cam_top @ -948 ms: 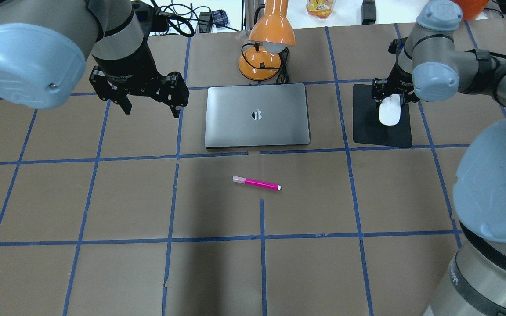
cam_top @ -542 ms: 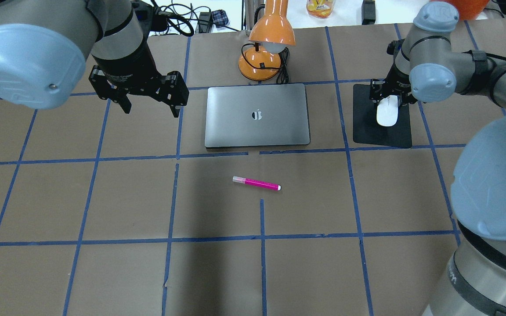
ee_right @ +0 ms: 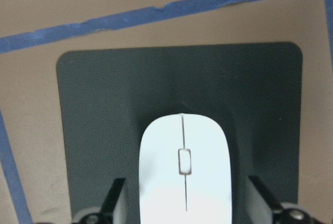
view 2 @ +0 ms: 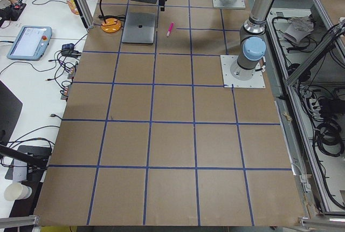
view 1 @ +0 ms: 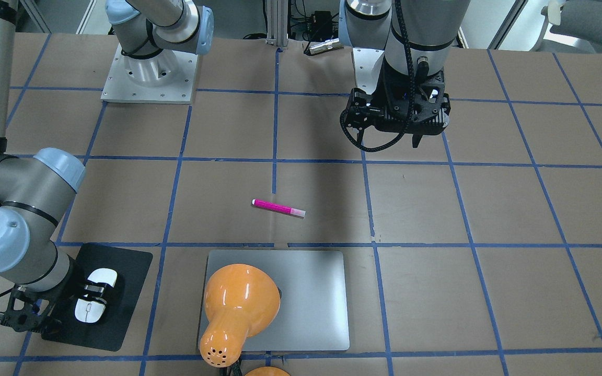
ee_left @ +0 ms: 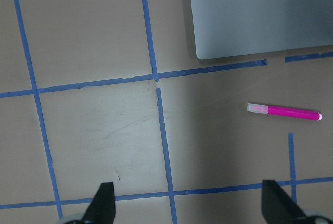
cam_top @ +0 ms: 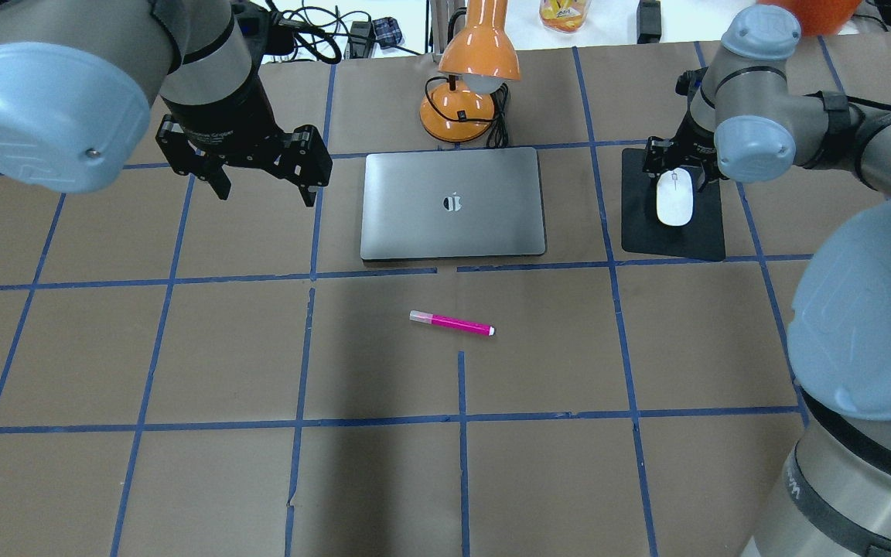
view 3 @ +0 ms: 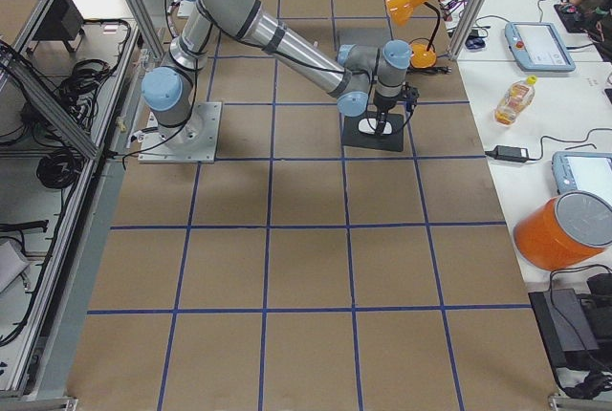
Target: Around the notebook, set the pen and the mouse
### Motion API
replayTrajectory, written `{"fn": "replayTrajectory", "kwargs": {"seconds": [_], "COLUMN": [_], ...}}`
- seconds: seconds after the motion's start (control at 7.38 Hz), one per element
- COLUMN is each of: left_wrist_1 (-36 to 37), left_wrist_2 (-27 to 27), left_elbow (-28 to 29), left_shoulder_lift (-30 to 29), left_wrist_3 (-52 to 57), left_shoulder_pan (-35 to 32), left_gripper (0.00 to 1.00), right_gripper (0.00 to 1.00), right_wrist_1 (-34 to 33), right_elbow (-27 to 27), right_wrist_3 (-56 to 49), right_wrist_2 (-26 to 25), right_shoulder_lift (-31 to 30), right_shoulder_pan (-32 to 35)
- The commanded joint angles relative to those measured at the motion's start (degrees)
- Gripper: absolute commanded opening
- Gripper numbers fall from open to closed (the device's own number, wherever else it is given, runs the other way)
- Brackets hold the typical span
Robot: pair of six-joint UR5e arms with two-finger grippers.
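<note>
The white mouse (cam_top: 675,205) lies on a black mat (cam_top: 674,244) to the right of the silver notebook (cam_top: 453,205). My right gripper (cam_top: 676,176) straddles the mouse's far end. In the right wrist view its fingers (ee_right: 117,198) stand open, with a small gap to the mouse (ee_right: 184,166) on each side. The pink pen (cam_top: 452,322) lies flat on the table in front of the notebook, cap to the left. My left gripper (cam_top: 266,193) hangs open and empty above the table, left of the notebook. The left wrist view shows the pen (ee_left: 283,112) and a notebook corner (ee_left: 250,21).
An orange desk lamp (cam_top: 469,77) stands just behind the notebook, its cord coiled beside the base. Cables, a bottle (cam_top: 564,14) and tablets lie beyond the table's far edge. Blue tape lines grid the brown tabletop.
The right gripper has shifted a little to the left over the mat, and the mouse with it. More of the mouse now shows. The left arm and pen have not moved.
</note>
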Motion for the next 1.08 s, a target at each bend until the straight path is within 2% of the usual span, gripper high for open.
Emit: {"fn": "replayTrajectory", "kwargs": {"seconds": [0.0,0.41,0.68,0.81,0.95], "left_wrist_1": [0.37,0.81,1.25,1.43,1.6], "left_wrist_2": [0.0,0.0,0.0,0.0,0.0], "left_elbow": [-0.01,0.08,0.17,0.25,0.17], "left_shoulder_lift": [0.02,0.02,0.02,0.02,0.02], "left_wrist_3": [-0.07,0.02,0.02,0.02,0.02], "left_shoulder_pan": [-0.02,0.06,0.15,0.15,0.15], "left_gripper": [1.0,1.0,1.0,1.0,1.0], "right_gripper": [1.0,1.0,1.0,1.0,1.0], "right_wrist_1": [1.91,23.56,39.72,42.07,43.49], "right_elbow": [0.28,0.64,0.9,0.9,1.68], "right_wrist_3": [0.0,3.58,4.4,4.39,4.83], "right_wrist_2": [-0.21,0.14,1.28,1.89,1.2], "right_shoulder_lift": [-4.42,-20.92,-32.87,-36.23,-36.88], "right_shoulder_pan": [-0.04,4.51,4.71,4.71,4.79]}}
